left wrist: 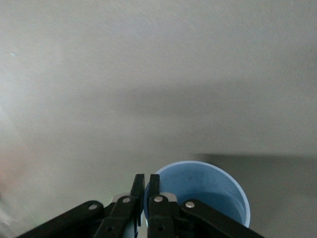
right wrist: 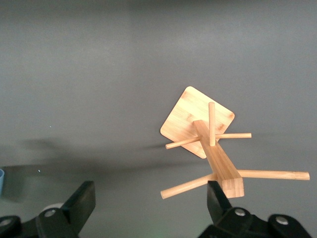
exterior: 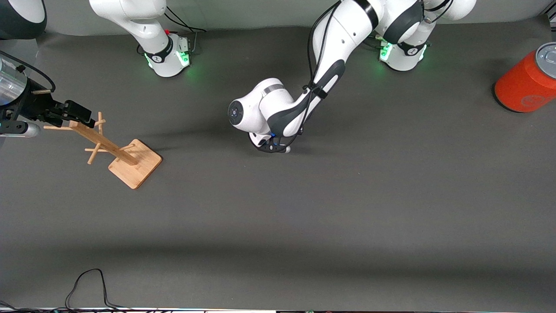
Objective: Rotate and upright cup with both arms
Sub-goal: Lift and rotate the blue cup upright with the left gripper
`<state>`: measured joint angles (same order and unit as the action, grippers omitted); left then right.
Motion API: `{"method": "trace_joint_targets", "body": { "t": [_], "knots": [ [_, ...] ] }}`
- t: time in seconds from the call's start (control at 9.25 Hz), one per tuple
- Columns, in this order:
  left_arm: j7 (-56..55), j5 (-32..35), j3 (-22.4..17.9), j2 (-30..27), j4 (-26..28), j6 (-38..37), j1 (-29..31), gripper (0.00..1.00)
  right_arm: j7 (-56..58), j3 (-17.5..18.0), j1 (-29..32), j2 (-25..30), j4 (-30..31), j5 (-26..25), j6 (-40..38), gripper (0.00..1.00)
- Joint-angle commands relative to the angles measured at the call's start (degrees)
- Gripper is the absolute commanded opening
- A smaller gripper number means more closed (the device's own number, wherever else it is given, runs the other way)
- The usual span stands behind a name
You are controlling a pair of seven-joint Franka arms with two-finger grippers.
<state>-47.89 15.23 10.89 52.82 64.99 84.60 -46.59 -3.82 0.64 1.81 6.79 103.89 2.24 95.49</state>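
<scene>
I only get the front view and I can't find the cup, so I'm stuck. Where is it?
Observer: The small light-blue tapered plastic cup is under the left arm's wrist, which hides it from you.
Operator: Is the pincer holding it?
Observer: Yes. The left pincer is shut on the cup's rim, one finger inside, one outside.
Operator: And the other pincer?
Observer: The right pincer is open, over the pale wooden peg rack, holding nothing.
</scene>
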Motion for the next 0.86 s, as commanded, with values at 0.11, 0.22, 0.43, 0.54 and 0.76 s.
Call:
{"method": "trace_joint_targets", "body": {
  "t": [0.11, 0.22, 0.43, 0.54, 0.76],
  "knots": [
    [0.44, 0.32, -1.05, -5.53, -6.34, -2.09, 3.59, 0.0, 0.4, -0.38, -0.4, -1.24, -2.37, -0.75, -1.18, 1.0],
    [-1.31, 2.24, -3.75, -5.88, -7.49, 4.8, 4.31, 0.0, 0.22, -0.38, -0.4, -1.25, -2.64, -0.75, -1.18, 1.0],
    [-7.71, 10.37, -8.33, -5.19, -5.94, 21.93, 3.35, 0.0, 0.39, -0.38, -0.49, -1.6, -3.34, -0.84, -0.74, 1.0],
    [-11.48, 14.53, -8.52, -5.18, -3.31, 29.23, 3.96, 0.0, 0.4, -0.21, -0.58, -1.6, -3.43, -1.19, -0.57, 1.0],
    [-22.54, 24.19, -10.01, -8.07, 3.97, 35.45, 2.49, 0.0, 0.4, 0.23, -0.58, -1.69, -4.22, -4.0, -0.39, 1.0]
  ]
}}
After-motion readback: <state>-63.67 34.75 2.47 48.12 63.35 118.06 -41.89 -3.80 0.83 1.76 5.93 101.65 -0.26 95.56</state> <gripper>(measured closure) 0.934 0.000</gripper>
